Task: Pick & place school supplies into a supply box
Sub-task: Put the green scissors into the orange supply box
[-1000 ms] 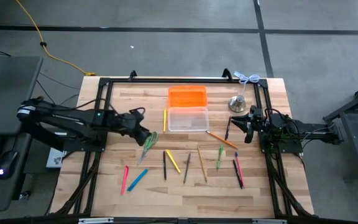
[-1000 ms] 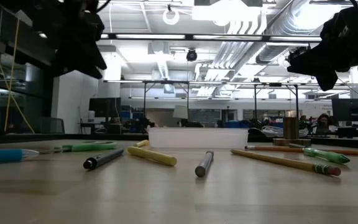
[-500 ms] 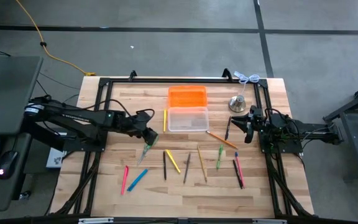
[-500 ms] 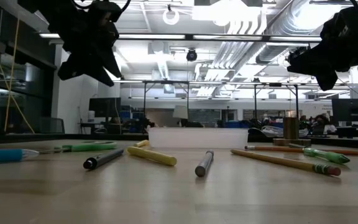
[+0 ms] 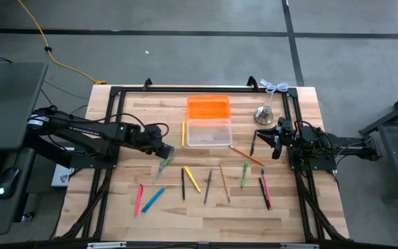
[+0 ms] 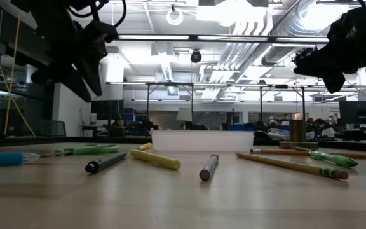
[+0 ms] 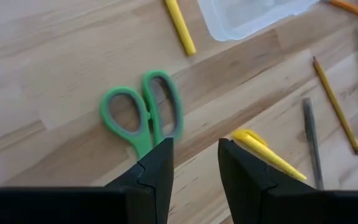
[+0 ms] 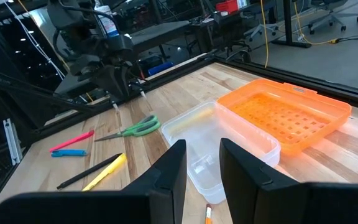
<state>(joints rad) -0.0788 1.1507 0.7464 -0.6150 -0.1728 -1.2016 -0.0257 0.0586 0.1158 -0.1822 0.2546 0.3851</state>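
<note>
Green-handled scissors (image 7: pixel 143 118) lie flat on the wooden table (image 5: pixel 130 117), left of the middle (image 5: pixel 164 164). My left gripper (image 7: pixel 196 168) hangs part open well above the table, by their handles, touching nothing (image 5: pixel 163 149). Pens and pencils lie scattered: a yellow marker (image 5: pixel 183 133) beside the clear supply box (image 5: pixel 209 132), another yellow one (image 5: pixel 192 178), a black pen (image 5: pixel 183 183), a pink (image 5: pixel 139 198) and a blue (image 5: pixel 153 199) one. My right gripper (image 8: pixel 202 168) waits part open, raised at the table's right (image 5: pixel 276 138).
An orange rectangular piece (image 5: pixel 208 106) lies behind the clear box. A silver bell (image 5: pixel 264 115) stands at the far right. More pencils and markers (image 5: pixel 244 173) lie near the right arm. A black frame (image 5: pixel 109 124) borders the table.
My left gripper has rolled about its own axis and tipped more steeply downward above the scissors. Its fingers have stayed part open. Nothing on the table has moved.
</note>
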